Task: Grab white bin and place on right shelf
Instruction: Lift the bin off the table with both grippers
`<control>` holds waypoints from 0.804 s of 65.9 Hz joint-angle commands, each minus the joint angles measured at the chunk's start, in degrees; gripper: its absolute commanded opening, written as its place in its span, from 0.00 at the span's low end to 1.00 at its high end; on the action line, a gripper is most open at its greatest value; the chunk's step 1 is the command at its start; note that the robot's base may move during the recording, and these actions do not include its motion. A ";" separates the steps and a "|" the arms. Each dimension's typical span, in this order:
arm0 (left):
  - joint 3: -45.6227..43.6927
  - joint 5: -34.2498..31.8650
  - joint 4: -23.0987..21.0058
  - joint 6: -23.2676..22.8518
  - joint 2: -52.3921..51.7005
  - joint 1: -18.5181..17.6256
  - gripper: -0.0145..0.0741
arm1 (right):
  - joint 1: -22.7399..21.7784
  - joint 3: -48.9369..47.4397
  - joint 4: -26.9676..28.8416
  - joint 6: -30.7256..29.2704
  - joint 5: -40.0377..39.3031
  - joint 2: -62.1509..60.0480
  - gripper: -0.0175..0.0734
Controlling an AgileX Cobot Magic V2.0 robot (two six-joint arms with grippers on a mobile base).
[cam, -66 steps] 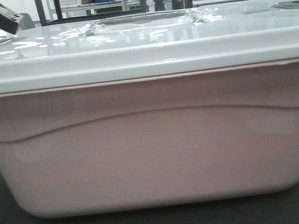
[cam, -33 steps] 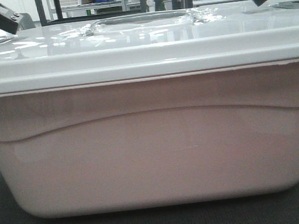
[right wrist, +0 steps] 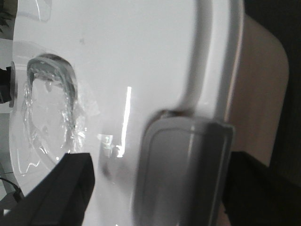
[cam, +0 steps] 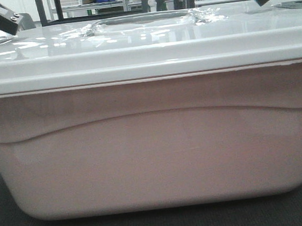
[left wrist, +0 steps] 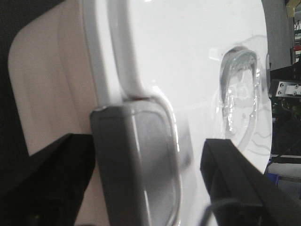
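Bin [cam: 156,161], translucent pinkish rounded walls, glossy lid [cam: 134,52]

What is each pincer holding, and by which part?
Nothing yet: left pincer and right pincer are open, each straddling a grey end latch of the white bin.

Glossy plastic white bin [cam: 155,155]

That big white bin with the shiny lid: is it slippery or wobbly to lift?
Probably slippery: the lid is glossy and mirrors the lights. The white bin has translucent plastic walls, so they may flex under a squeeze. It sits wide and low, so tipping seems unlikely, though a one-ended lift would likely tilt it.
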 commanded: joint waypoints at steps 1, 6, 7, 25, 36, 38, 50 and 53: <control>-1.25 2.75 -4.32 0.30 -1.59 -0.40 0.59 | -0.02 -1.40 6.18 -1.48 4.91 -1.37 0.87; -1.25 2.64 -4.32 0.30 -1.59 -0.40 0.59 | -0.02 -1.40 6.18 -1.51 4.96 -1.37 0.87; -1.25 2.56 -4.42 0.30 -1.59 -0.40 0.59 | -0.02 -1.40 6.18 -1.51 4.96 -1.37 0.87; -1.25 1.54 -4.55 0.30 -1.59 -2.74 0.59 | -0.02 -1.40 6.18 -1.51 4.89 -1.37 0.87; -1.25 0.46 -4.68 0.20 -1.59 -3.41 0.59 | -0.02 -1.40 6.13 -1.56 5.00 -1.37 0.87; -1.25 0.46 -4.68 0.20 -1.59 -3.29 0.59 | -0.02 -1.40 6.13 -1.56 5.00 -1.37 0.87; -1.25 0.46 -4.68 0.00 -1.59 -3.19 0.59 | -0.02 -1.40 6.03 -1.58 5.00 -1.37 0.87; -1.25 0.46 -4.68 0.00 -1.59 -3.19 0.59 | -0.02 -1.40 5.86 -1.58 5.00 -1.37 0.87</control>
